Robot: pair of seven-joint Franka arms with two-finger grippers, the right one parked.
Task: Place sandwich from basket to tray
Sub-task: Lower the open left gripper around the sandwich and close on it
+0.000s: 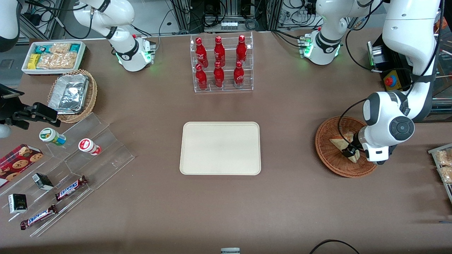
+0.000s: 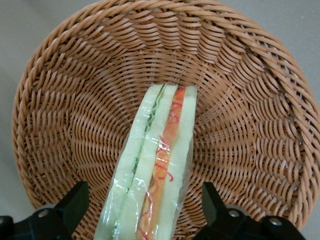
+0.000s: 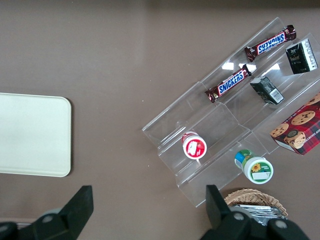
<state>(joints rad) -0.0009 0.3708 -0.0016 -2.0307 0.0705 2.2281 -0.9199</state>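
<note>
The sandwich (image 1: 339, 142) (image 2: 155, 165), a plastic-wrapped wedge of pale bread with a red-orange filling stripe, lies in the reddish-brown wicker basket (image 1: 323, 150) (image 2: 250, 125) toward the working arm's end of the table. My gripper (image 1: 351, 152) (image 2: 144, 195) is above the basket and open. Its black fingers (image 2: 75, 202) are spread above the sandwich's wide end, with a gap of wicker showing on each side. The cream tray (image 1: 220, 148) (image 3: 30, 135) lies bare at the table's middle, well away from the basket.
A clear rack of red bottles (image 1: 221, 63) stands farther from the front camera than the tray. Toward the parked arm's end are a stepped acrylic shelf (image 1: 81, 165) with snacks, a pale wicker basket holding a foil tray (image 1: 72, 93), and a white snack bin (image 1: 53, 56).
</note>
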